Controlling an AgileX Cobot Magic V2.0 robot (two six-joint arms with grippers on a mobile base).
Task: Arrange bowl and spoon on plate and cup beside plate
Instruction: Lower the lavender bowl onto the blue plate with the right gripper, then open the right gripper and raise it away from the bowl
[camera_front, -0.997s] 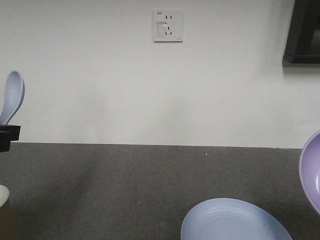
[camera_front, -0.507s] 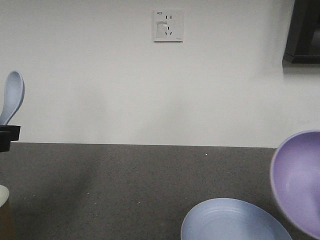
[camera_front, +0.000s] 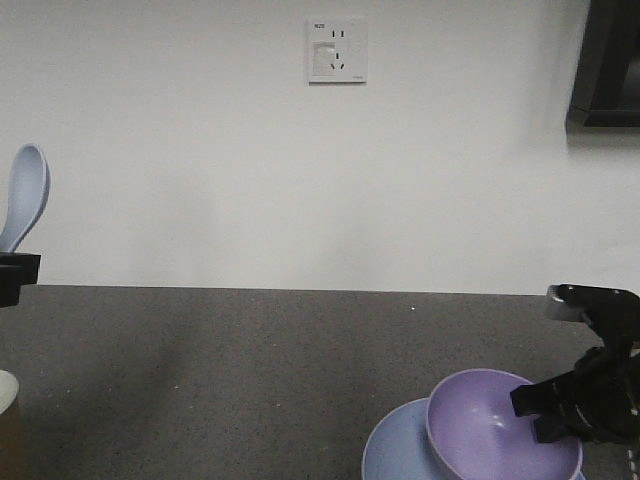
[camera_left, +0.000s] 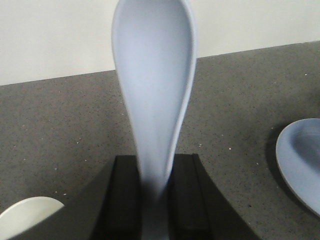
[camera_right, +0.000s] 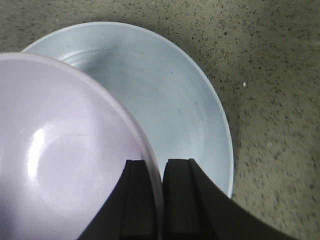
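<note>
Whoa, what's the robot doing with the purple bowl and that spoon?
The robot is setting a table. Its right gripper pinches the rim of the purple bowl, tilted low over the blue plate; I can't tell if it touches. The left gripper holds the spoon upright, scoop up, above the dark counter. The cup shows beside that gripper, away from the plate.

wall socket (camera_front: 337, 51), tiny printed mark, too small to read
</note>
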